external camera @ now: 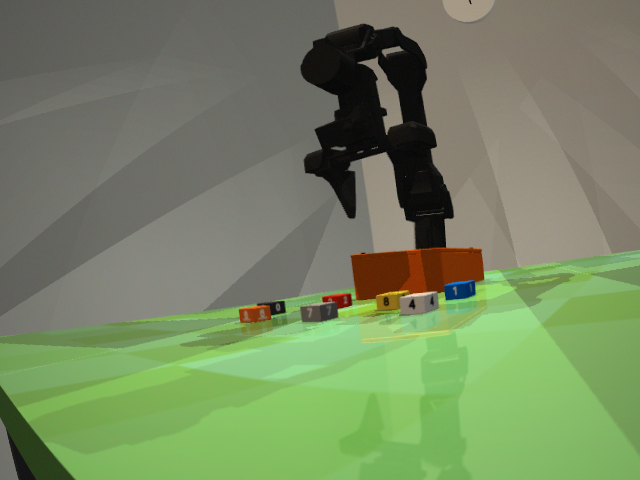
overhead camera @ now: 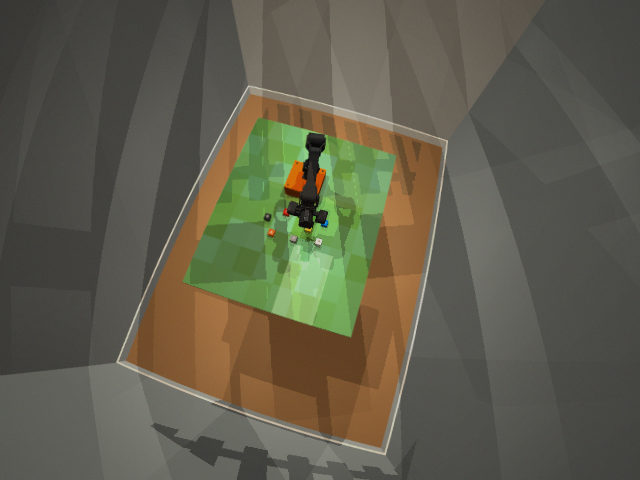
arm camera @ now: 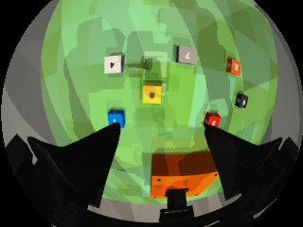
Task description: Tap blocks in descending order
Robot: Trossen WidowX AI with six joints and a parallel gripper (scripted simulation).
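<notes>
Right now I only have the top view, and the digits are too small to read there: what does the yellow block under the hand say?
Observer: In the exterior view the yellow block reads 8.
Operator: Is the hand touching it?
Observer: No. The hand hangs well above the blocks, open and holding nothing.
Operator: And the gray block in front of it?
Observer: The gray block reads 7.
</notes>
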